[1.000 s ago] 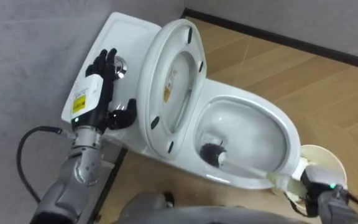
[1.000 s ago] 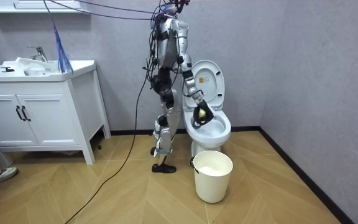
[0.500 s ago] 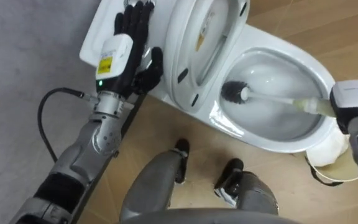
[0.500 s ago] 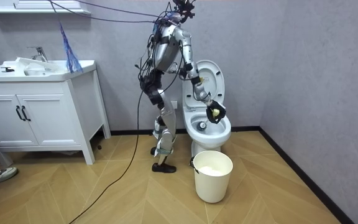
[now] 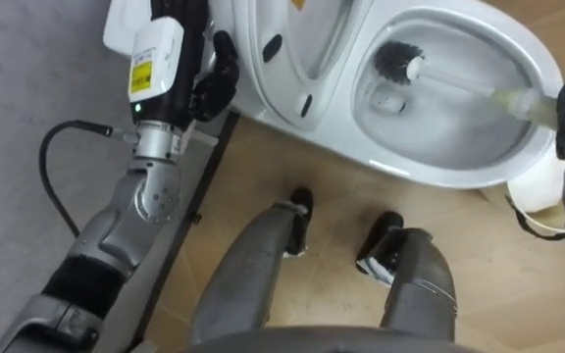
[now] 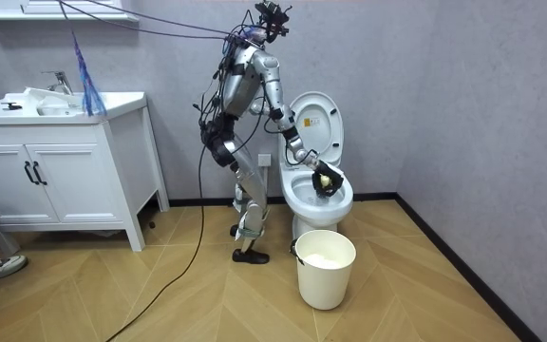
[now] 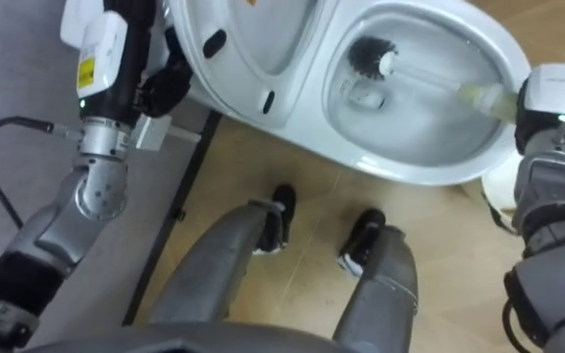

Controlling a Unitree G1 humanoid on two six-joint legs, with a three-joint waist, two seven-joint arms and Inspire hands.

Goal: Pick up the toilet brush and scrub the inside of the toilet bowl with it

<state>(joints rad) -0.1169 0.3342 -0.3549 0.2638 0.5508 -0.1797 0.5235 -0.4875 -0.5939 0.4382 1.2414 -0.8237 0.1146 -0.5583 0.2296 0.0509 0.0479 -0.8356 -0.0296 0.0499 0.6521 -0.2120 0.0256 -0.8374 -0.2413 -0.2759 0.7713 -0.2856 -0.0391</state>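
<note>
1. Plainly, holds the toilet brush (image 5: pixel 459 82) by the pale grip at its outer end, with the right hand (image 7: pixel 552 98) curled round that grip just beyond the right rim of the toilet bowl (image 5: pixel 430 175).
2. Keeps the dark bristle head (image 5: pixel 395 61) down inside the bowl, against the wall on the side of the raised seat (image 5: pixel 282 44) and close to the pool at the bottom.
3. Lays the brush's long axis almost straight across the bowl: from the right hand at the eye views' right, running leftward and slightly up to the head.
4. Means, as a judgement, that any scrub stroke has to come from the right wrist, either pushing and pulling along that line or swinging the head round the wall.
5. Rests the left hand (image 5: pixel 170 54) up by the cistern (image 5: pixel 121 25), beyond the raised seat and well apart from the brush; cannot tell whether spread or closed, since the frame's top edge cuts it off.
6. Stands beside the toilet, bent forward over it in the room view, with a pale bucket (image 6: pixel 326 268) on the floor just in front of the bowl.
</note>
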